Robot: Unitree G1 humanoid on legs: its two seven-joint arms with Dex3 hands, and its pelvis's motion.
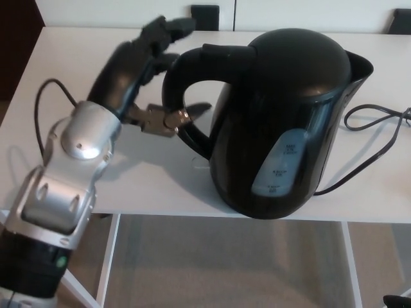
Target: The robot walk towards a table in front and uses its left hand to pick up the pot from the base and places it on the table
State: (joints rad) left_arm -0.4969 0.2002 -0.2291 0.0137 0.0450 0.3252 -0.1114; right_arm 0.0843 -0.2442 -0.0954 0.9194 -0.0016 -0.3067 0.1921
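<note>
A black electric kettle, the pot (282,115), stands large at the centre right of the white table (77,58), its handle (183,83) facing left. Its base is hidden beneath it. My left hand (144,70) is right beside the handle, and its fingers (168,29) stretch out past the handle's upper curve. The thumb (192,112) pokes into the handle loop from the left. The fingers are apart and not wrapped on the handle, so the hand is open. Of my right hand only a black fingertip shows, at the bottom right corner.
A black power cord (376,122) loops across the table to the right of the pot and runs behind it. A thin black cable (45,102) hangs by my left forearm. The table's front edge (192,215) lies just below the pot, over white legs and floor.
</note>
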